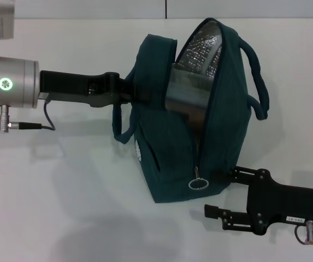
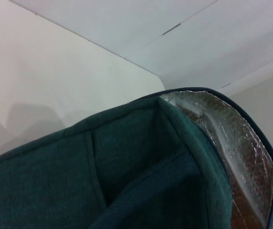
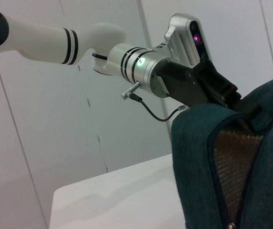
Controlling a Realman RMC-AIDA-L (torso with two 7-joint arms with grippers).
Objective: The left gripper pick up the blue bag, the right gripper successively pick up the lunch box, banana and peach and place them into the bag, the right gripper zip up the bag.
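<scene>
Beside the ring zipper pull, the right hand waits, fingers apart; left hand clamps the dark teal fabric bag, which could topple if tugged.

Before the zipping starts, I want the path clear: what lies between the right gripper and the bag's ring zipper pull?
Only the bag's own fabric, in the head view; the right gripper sits beside the ring zipper pull on the blue bag.
</scene>
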